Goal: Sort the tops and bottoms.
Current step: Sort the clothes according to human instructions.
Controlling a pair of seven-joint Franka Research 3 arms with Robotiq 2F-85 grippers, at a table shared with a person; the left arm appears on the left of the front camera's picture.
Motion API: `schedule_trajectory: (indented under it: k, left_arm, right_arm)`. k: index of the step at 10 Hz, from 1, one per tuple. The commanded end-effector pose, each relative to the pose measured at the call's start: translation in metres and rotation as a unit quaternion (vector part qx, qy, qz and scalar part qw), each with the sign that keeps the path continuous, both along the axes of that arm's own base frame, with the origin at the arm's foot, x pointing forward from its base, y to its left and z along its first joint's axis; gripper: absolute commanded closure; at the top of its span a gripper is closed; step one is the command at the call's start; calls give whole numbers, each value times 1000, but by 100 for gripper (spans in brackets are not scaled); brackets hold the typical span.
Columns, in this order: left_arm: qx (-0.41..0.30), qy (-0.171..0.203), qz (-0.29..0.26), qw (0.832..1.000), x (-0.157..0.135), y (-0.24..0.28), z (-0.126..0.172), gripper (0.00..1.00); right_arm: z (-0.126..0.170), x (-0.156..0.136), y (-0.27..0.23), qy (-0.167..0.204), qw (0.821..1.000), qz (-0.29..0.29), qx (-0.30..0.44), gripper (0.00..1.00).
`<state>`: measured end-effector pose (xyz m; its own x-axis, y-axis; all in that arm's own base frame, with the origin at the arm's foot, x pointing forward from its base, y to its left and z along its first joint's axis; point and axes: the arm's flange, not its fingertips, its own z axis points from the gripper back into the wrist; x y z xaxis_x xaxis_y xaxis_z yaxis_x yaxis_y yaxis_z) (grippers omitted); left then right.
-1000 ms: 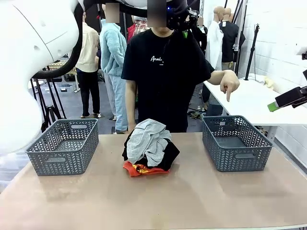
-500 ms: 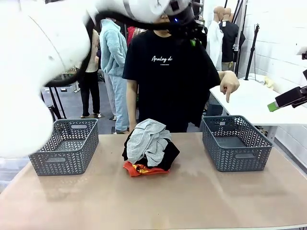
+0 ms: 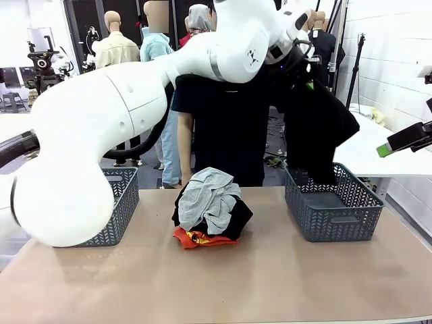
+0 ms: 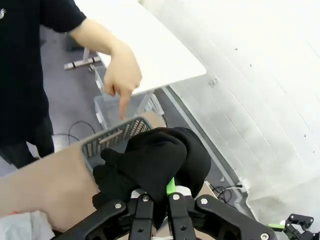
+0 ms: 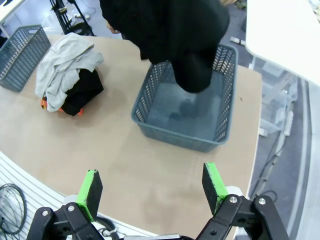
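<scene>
The left gripper sits in the upper right of the front view, clamped shut on a black garment. The cloth hangs bunched, and its lower end dips past the rim of the right basket at the far side. The rest of the basket floor is bare. In the left wrist view a person's hand points down, just beyond the basket's far edge.

The right gripper spreads wide and holds nothing, hovering at the far right of the front view.

The pile lies at the centre of the counter. It has a grey top uppermost, a black piece under it and an orange top poking out at the near bottom edge. Bare counter separates it from both baskets.

The left basket stands at the left, partly hidden by the arm in the front view. A wide strip of open counter runs along the near side. The right basket stands close to the counter's right edge, with a white table beyond it.
</scene>
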<state>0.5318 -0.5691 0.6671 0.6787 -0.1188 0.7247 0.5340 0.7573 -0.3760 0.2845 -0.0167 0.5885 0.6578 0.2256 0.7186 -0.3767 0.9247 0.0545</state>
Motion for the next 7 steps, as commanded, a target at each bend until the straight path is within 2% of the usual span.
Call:
schedule_trajectory:
  k: [1, 2, 4, 7]
  left_arm:
    - [-9, 33, 13, 999, 44, -55, 24, 100]
    - [-6, 42, -15, 999, 45, -69, 7, 100]
    - [-1, 62, -34, 998, 47, -91, -22, 100]
    - [-9, 64, -31, 997, 54, -114, -52, 100]
  right_arm:
    - [-1, 1, 0, 1, 1000, 3, 0, 0]
    - [-1, 1, 0, 1, 1000, 3, 0, 0]
    - [-1, 1, 0, 1, 1000, 3, 0, 0]
    - [-1, 1, 0, 1, 1000, 3, 0, 0]
